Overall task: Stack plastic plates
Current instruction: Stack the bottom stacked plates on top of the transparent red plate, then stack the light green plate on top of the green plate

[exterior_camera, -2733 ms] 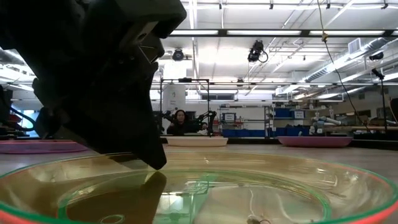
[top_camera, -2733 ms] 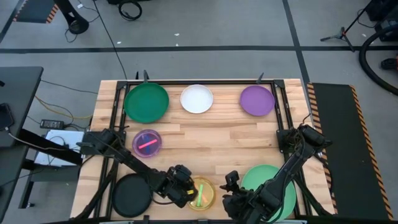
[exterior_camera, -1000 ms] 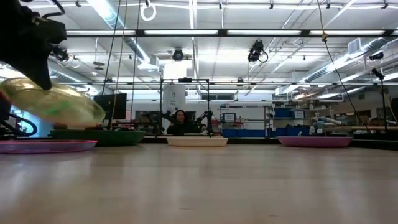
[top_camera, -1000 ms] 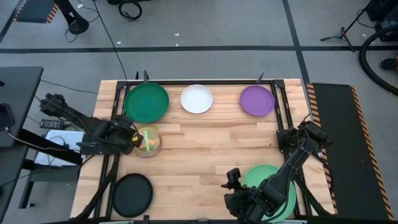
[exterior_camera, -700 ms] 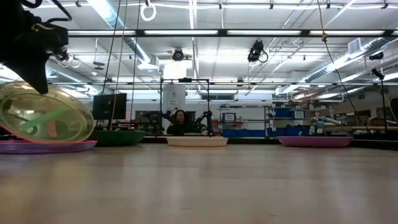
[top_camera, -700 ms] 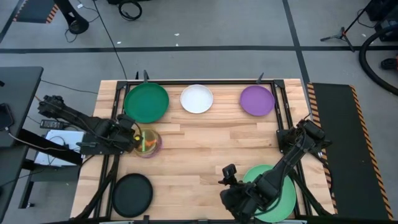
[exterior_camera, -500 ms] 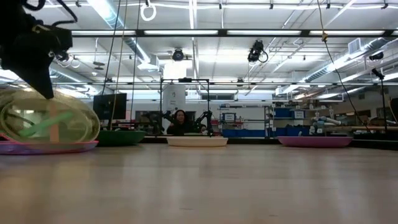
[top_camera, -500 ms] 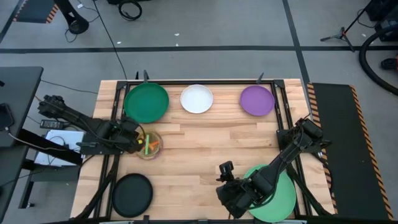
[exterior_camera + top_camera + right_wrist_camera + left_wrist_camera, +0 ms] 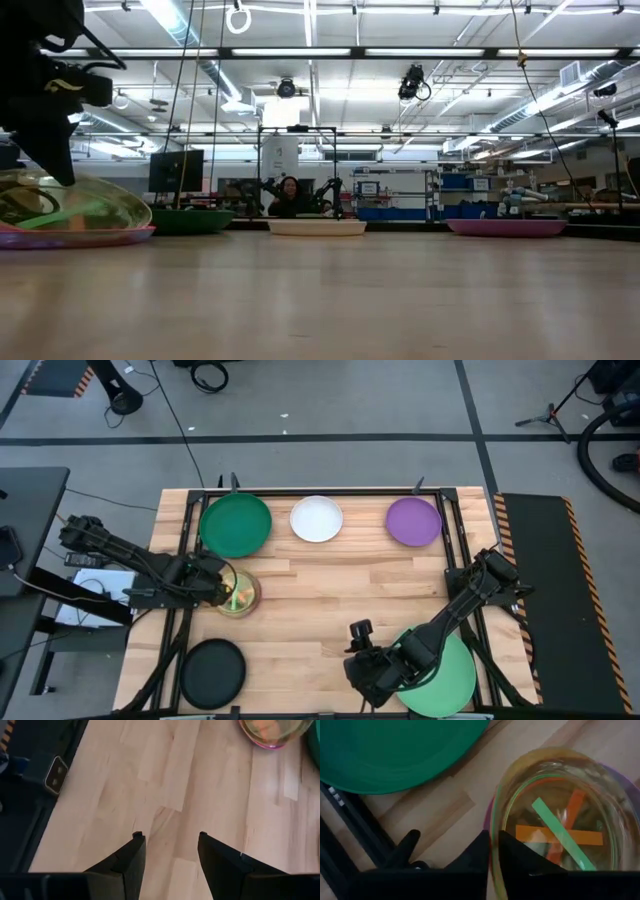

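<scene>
1. Plates first, at the front edge: black plate sits flat in the front-left corner and light green plate in the front-right corner, partly under the right arm.
2. Right gripper hovers over bare table beside the light green plate, fingers about half open, holding nothing. Best it waits there, clear of the left arm's work.
3. Up the left edge, here's the action: left gripper pinches narrow on the rim of the small stack, clear plates with orange and lime showing through.
4. That stack rests on the pink plate, and from the low view it looks slightly tilted, gripper side up.
5. To do this well, I'd say: lower until the rims nest all round, check they're centred, then open and back out low along the left edge without dragging the stack.
6. Far edge, untouched: dark green plate just beyond the stack, white plate mid-edge, purple plate towards the far-right corner.
</scene>
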